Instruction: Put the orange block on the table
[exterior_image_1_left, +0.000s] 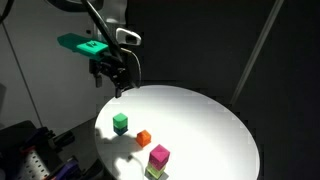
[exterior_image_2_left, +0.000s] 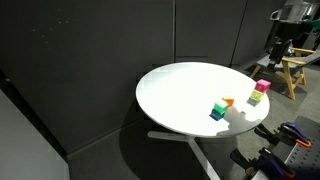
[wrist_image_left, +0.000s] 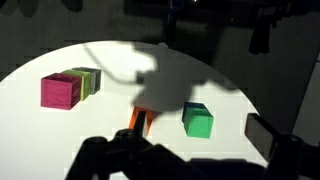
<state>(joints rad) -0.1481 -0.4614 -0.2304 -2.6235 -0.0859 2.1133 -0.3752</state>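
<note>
The orange block (exterior_image_1_left: 144, 138) lies on the round white table (exterior_image_1_left: 210, 120), between a green cube (exterior_image_1_left: 120, 122) and a pink cube (exterior_image_1_left: 158, 154). It also shows in an exterior view (exterior_image_2_left: 228, 102) and in the wrist view (wrist_image_left: 138, 120), where the dark gripper body partly covers it. My gripper (exterior_image_1_left: 117, 86) hangs high above the table, well away from the block. It is open and empty. In the wrist view its fingers (wrist_image_left: 185, 150) frame the bottom of the picture.
The pink cube (wrist_image_left: 60, 92) sits against a yellow-green cube (wrist_image_left: 88, 80). The green cube (wrist_image_left: 198, 121) shows a blue part beneath it. Dark curtains surround the table (exterior_image_2_left: 180, 90). A wooden armchair (exterior_image_2_left: 292, 72) is beside the robot.
</note>
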